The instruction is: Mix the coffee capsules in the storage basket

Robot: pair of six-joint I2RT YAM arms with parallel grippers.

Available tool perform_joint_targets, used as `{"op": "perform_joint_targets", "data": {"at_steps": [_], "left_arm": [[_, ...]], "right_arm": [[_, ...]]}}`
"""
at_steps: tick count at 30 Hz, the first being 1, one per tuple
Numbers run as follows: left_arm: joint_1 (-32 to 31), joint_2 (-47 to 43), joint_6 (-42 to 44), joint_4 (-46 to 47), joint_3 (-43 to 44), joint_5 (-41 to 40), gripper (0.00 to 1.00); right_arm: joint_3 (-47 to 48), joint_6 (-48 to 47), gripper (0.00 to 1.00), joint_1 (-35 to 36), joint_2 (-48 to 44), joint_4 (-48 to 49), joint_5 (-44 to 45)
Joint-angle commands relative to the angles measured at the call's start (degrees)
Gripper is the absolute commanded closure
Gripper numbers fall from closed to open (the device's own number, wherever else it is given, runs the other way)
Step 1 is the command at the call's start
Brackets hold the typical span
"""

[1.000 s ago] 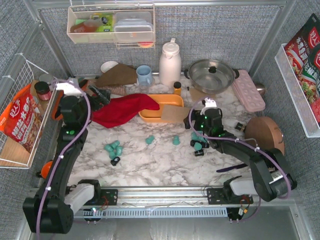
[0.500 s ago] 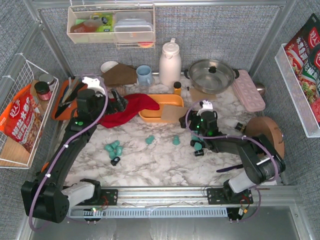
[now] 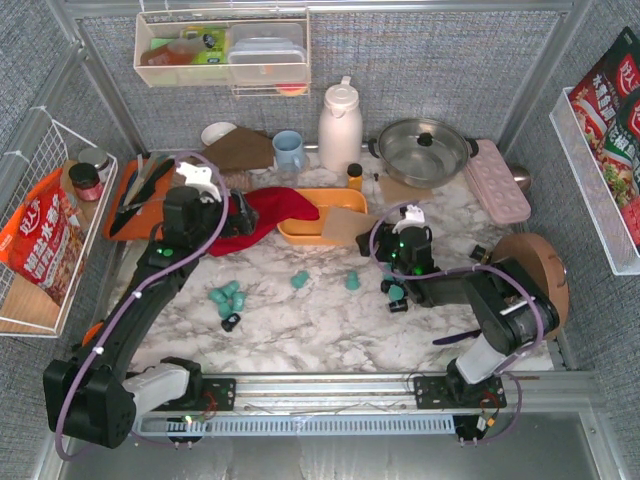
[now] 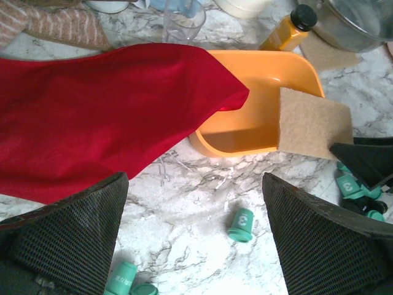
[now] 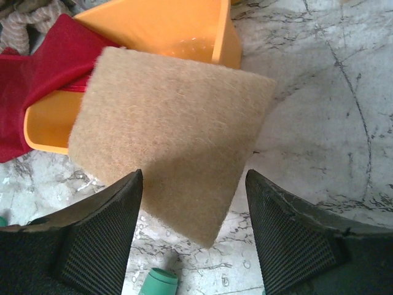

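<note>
The orange-yellow storage basket [image 3: 322,206] stands at the back middle and looks to hold no capsules. A red cloth [image 3: 270,208] drapes over its left end and a brown pad [image 3: 345,228] leans on its right end. Teal coffee capsules lie on the marble: a cluster [image 3: 228,297] with a black one [image 3: 231,322], two single ones [image 3: 300,280] [image 3: 352,281], and several [image 3: 397,290] by the right arm. My left gripper [image 3: 238,213] is open and empty over the cloth [image 4: 92,117]. My right gripper [image 3: 380,243] is open just before the pad [image 5: 172,129].
A white thermos [image 3: 340,125], blue mug [image 3: 288,150], steel pot [image 3: 420,150] and pink egg tray [image 3: 497,180] line the back. An orange cutting board [image 3: 135,190] and wire rack [image 3: 50,230] are at the left. A wooden disc [image 3: 530,265] is at the right.
My left arm has swung right, from the cutting board side to over the red cloth near the basket. My right gripper has edged left toward the brown pad.
</note>
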Motion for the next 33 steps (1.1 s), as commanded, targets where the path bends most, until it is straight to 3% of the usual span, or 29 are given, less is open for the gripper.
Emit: {"op": "perform_joint_targets", "data": {"at_steps": [1,16,27,33], "left_arm": [[-0.08,-0.05,0.44,2.21,-0.56,-0.84,0.01],[-0.27,0.55,0.35,1.53,-0.33,-0.91,0.01],[-0.53,0.99,0.26,1.19,-0.16,-0.81,0.01],[-0.70,0.87,0.34,0.93,-0.07,-0.91,0.01]], "right_arm": [[-0.02,1.01,0.29,0.23,0.32,4.64,0.32],[-0.32,0.59,0.38,0.94,-1.43,3.80,1.69],[-0.31,-0.77,0.51,1.32,-4.91,0.33,2.78],[-0.15,-1.25,0.68,1.42,-6.32,-0.84,2.63]]}}
